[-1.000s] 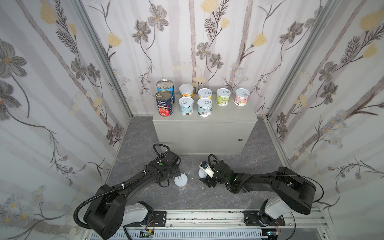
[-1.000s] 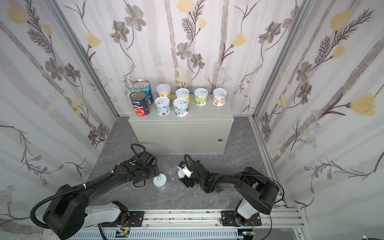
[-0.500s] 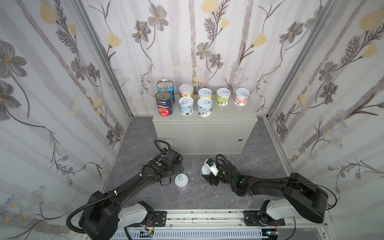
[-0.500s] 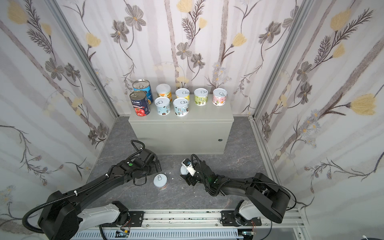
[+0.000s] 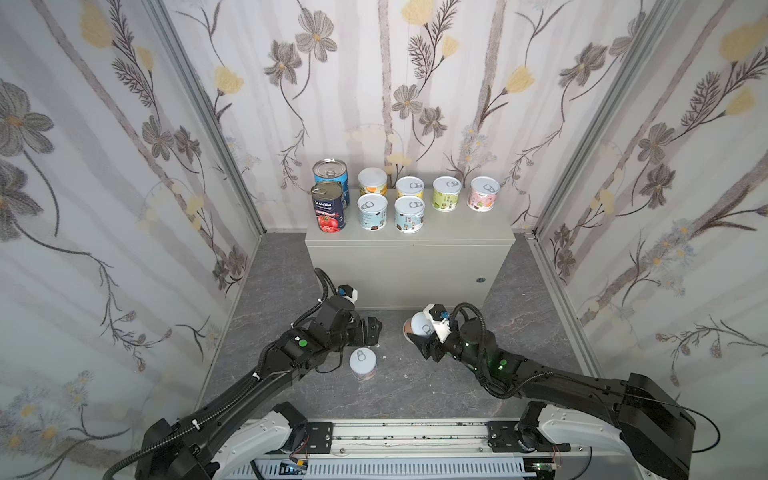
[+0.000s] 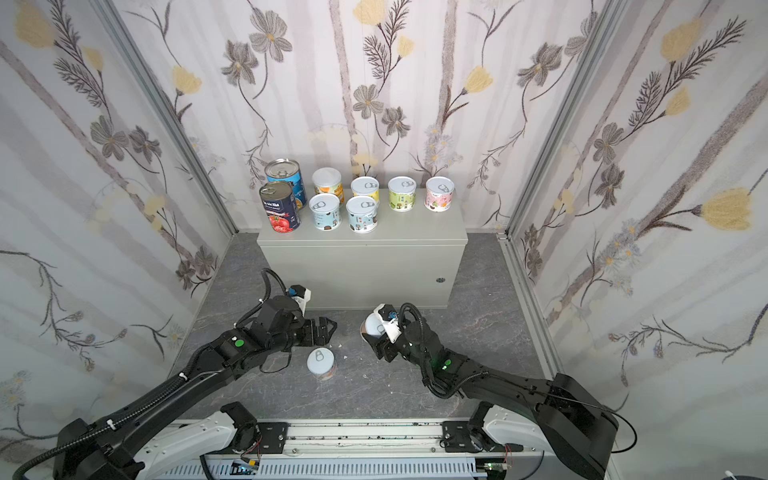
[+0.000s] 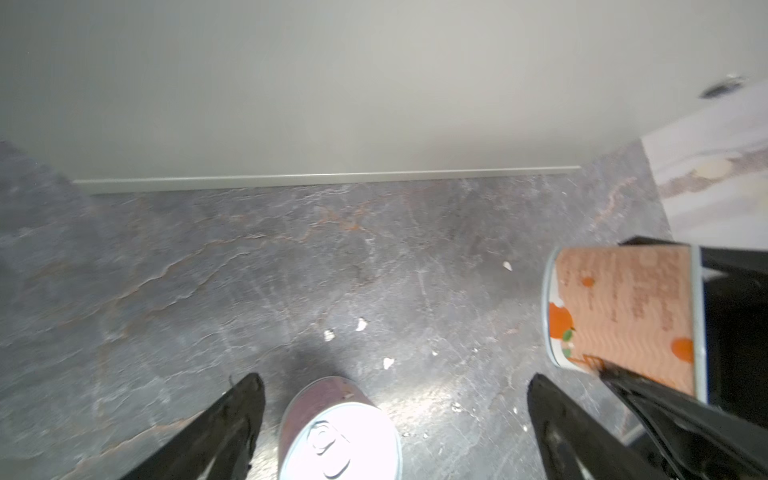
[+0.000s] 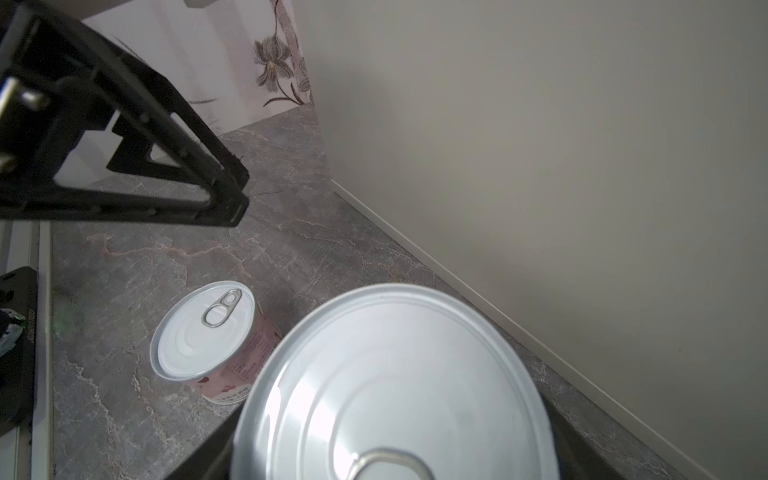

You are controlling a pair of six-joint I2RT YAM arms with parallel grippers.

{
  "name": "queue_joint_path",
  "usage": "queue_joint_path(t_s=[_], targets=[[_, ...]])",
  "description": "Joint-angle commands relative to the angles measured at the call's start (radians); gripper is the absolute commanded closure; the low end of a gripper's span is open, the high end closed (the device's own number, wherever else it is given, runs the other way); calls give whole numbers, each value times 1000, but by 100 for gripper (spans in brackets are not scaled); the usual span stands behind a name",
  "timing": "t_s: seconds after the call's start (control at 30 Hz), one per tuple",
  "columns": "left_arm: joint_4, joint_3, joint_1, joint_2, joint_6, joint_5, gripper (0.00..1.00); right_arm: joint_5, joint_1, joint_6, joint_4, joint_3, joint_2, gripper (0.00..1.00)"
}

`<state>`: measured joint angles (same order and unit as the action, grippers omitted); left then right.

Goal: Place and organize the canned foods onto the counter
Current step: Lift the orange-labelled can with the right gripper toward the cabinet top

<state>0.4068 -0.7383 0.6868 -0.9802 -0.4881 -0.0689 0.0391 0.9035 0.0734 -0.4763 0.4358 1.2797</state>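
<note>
Right gripper [image 5: 416, 329] clamps one orange-labelled can [image 7: 623, 316] before the counter [image 5: 407, 266], left gripper [image 5: 371, 330] gapes empty by one pink can [image 5: 362, 362] on the floor [image 5: 415, 384] — eight cans [image 5: 409, 214] stand on top, rear labels partly hidden.

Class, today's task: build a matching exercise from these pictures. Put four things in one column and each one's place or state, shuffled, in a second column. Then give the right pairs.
Column 1
1. navy tomato can
2. orange-label can
3. pink-label can
4. left gripper

Column 2
A. standing upright on the floor
B. open, holding nothing
C. on the counter
D. held in the right gripper

Pairs: 1-C; 2-D; 3-A; 4-B
</note>
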Motion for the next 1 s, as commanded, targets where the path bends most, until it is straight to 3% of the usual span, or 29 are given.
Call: queue_joint_path(t_s=[0.0,0.3,0.67,0.97], targets=[[-97,-25,37,-7,96,-45,0,78,-7,31,32,38,-39,50],[-263,-68,118,-73,219,-46,0,153,-39,74,257,138,-148,50],[-356,-119,129,-100,295,-82,0,202,-123,105,447,264,-261,49],[-430,-175,128,-133,331,-94,0,154,-218,71,554,448,-264,49]])
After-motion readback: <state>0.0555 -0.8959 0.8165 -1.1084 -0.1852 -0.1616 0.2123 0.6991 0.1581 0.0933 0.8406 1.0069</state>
